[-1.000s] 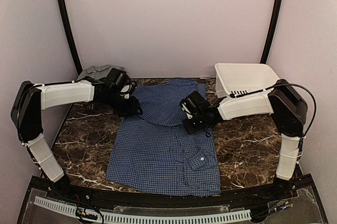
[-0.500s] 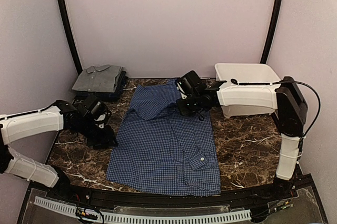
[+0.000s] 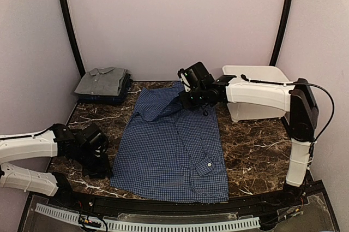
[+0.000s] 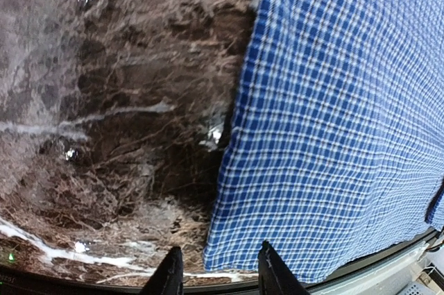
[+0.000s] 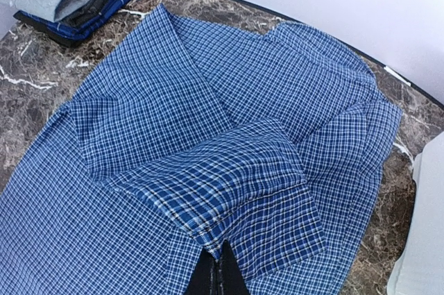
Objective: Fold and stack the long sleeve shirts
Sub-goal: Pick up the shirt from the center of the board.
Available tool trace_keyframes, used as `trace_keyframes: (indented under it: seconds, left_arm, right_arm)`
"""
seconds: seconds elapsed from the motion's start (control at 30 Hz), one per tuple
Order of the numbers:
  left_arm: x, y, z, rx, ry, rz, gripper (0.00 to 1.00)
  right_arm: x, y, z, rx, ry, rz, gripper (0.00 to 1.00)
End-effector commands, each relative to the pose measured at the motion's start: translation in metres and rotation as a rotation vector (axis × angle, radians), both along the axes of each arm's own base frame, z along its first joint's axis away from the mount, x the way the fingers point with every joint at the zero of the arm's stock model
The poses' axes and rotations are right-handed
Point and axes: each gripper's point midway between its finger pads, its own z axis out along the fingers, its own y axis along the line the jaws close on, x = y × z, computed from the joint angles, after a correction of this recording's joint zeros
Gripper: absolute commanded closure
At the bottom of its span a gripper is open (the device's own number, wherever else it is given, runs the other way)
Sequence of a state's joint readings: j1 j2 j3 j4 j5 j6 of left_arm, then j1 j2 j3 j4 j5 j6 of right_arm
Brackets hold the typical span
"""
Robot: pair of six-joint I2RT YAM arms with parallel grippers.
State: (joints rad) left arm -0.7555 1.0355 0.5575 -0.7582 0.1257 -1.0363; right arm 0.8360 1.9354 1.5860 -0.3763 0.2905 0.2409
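A blue checked long sleeve shirt lies spread over the middle of the marble table. My right gripper is at its far end, shut on a folded-over piece of the shirt, which rises to the fingertips. My left gripper hovers low at the near left, by the shirt's hem corner. Its jaws stand open and hold nothing. A folded grey long sleeve shirt tops a pile at the far left corner.
A white plastic tub stands at the far right, just behind the right arm. Darker folded cloth lies under the grey shirt. Bare marble shows left of the shirt, and the table's near edge runs close under the left gripper.
The left arm has swung from the far left back to the shirt's near-left hem corner, its jaws narrowing. The right gripper has carried the pinched cloth from the middle towards the far end.
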Motion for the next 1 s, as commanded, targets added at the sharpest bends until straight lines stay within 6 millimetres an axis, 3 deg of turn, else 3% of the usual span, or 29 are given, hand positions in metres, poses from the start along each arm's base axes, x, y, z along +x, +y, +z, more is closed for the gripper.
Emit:
trace_keyframes:
  seconds: [0.0, 0.33, 0.6, 0.8, 0.97]
  left_arm:
    - [-0.017, 0.004, -0.013, -0.002, 0.058, 0.041, 0.66]
    - [-0.017, -0.006, -0.027, -0.046, 0.056, 0.032, 0.76]
    - [-0.019, -0.005, -0.026, -0.026, 0.060, 0.026, 0.99]
    - [0.001, -0.007, -0.003, -0.009, -0.038, 0.012, 1.00]
    - [0.033, -0.039, 0.044, -0.073, -0.179, -0.127, 1.00]
  right_arm:
    - [0.009, 0.009, 0.049, 0.074, -0.082, 0.013, 1.00]
    - [0.014, 0.017, 0.068, 0.098, -0.109, 0.024, 1.00]
    - [0.026, 0.026, 0.091, 0.098, -0.169, 0.029, 1.00]
    - [0.042, 0.028, 0.114, 0.083, -0.265, 0.018, 1.00]
    - [0.065, 0.018, 0.142, 0.052, -0.369, -0.029, 1.00]
